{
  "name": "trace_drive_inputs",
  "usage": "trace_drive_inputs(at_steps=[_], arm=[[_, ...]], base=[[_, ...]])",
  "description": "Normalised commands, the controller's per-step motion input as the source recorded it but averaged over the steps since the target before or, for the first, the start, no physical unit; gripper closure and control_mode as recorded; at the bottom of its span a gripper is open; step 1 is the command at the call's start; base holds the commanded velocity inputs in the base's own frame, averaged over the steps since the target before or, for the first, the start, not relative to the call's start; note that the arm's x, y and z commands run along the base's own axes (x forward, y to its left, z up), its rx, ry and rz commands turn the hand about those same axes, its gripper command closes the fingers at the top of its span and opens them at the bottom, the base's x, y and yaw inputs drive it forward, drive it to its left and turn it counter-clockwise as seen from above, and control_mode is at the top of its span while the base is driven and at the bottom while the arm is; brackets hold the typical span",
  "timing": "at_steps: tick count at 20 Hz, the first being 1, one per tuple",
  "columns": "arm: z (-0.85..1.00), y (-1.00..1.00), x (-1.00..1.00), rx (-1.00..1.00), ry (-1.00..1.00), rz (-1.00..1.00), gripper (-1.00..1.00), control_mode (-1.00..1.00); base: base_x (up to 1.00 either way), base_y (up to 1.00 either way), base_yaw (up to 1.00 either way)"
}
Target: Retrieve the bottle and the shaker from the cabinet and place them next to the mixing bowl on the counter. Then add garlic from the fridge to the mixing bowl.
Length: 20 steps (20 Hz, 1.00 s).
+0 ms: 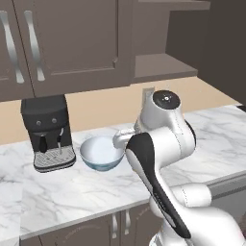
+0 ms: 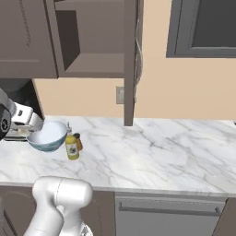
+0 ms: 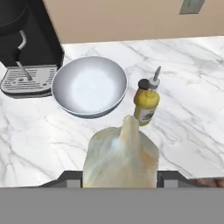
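Now tool (image 3: 120, 175) holds garlic (image 3: 120, 153) near mixing bowl (image 3: 89, 85).

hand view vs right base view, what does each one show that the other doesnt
Hand view alone: the garlic held between the fingers, close to the camera, and the coffee machine's drip tray. Right base view alone: the cabinet above, a window frame and a drawer handle below the counter. Both: the mixing bowl, with the bottle and the shaker standing beside it, and the wall outlet.
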Motion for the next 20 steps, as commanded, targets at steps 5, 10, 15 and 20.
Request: trace_drive_inputs(at_steps=[5, 10, 15, 20], arm=[[0.0, 0.61, 0.53, 0.0, 0.14, 0.13, 1.0, -1.0], [-0.05, 0.26, 0.36, 0.0, 0.17, 0.01, 1.0, -1.0], [-0.28, 0.03, 0.54, -0.03, 0.0, -0.02, 1.0, -1.0], [-0.44, 0.0, 0.48, -0.01, -0.07, -0.01, 1.0, -1.0]], base=[[0.0, 0.0, 0.0], [0.0, 0.0, 0.0], [0.0, 0.0, 0.0], [0.0, 0.0, 0.0]])
